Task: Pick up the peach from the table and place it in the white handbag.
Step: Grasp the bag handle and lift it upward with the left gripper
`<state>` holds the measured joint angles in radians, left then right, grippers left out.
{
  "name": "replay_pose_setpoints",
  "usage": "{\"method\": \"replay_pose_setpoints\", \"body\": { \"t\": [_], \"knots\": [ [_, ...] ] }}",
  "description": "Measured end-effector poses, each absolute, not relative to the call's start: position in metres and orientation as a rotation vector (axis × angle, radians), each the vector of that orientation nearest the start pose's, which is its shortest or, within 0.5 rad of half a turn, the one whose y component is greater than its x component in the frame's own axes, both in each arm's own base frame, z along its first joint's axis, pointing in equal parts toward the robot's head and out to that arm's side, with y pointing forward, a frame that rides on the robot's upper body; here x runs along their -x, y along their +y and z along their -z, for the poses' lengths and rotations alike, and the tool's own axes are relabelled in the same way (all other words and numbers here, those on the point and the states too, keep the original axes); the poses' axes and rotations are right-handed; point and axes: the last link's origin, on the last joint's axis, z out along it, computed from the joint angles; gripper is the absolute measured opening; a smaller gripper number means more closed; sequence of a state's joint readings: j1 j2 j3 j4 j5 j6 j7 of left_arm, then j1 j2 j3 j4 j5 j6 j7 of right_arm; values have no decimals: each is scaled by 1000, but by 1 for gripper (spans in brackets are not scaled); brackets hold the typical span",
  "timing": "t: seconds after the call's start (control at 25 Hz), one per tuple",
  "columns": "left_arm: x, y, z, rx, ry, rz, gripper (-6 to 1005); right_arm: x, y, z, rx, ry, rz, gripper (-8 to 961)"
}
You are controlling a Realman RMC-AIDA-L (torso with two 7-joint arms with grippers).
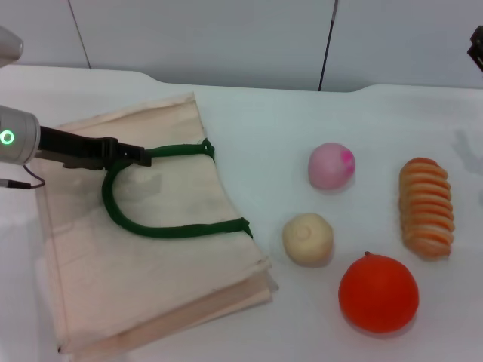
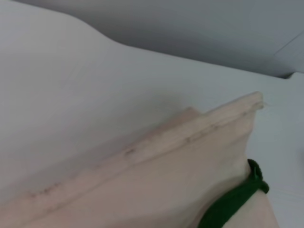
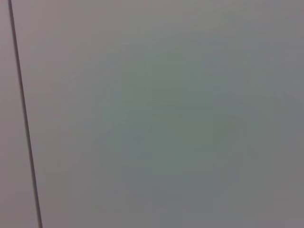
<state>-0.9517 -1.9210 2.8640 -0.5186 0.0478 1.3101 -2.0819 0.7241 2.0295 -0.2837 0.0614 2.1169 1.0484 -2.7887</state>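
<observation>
Pink peach (image 1: 330, 165) beside white handbag (image 1: 181, 249)

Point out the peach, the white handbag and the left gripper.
peach (image 1: 330, 165): head view, middle of the fruit.
white handbag (image 1: 173, 256): head view, bare cloth below the handle.
left gripper (image 1: 139, 155): head view, tip at the green handle.

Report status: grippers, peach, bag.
Left gripper shut on the bag's green handle. Right gripper barely in view, top right, off the table. Peach untouched on the table, right of the bag; path clear.
</observation>
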Motion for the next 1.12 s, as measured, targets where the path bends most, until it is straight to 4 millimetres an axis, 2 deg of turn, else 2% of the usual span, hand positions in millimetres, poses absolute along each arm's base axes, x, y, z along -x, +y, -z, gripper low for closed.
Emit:
{"method": "replay_pose_setpoints", "body": {
  "t": [0.4, 0.8, 0.96, 1.04, 1.12],
  "knots": [
    [300, 406, -52, 2189, -1615, 174, 709, -293, 413, -15, 1561, 653, -799, 888],
    [301, 407, -55, 2183, -1600, 188, 302, -293, 413, -15, 1561, 653, -799, 888],
    [289, 413, -59, 2246, -1504, 297, 137, -294, 412, -15, 1560, 655, -796, 888],
    [280, 416, -69, 2279, -1427, 396, 137, -295, 411, -15, 1559, 656, -794, 888],
    [269, 419, -86, 2309, -1324, 506, 136, -294, 412, -15, 1560, 655, -795, 888]
  ]
}}
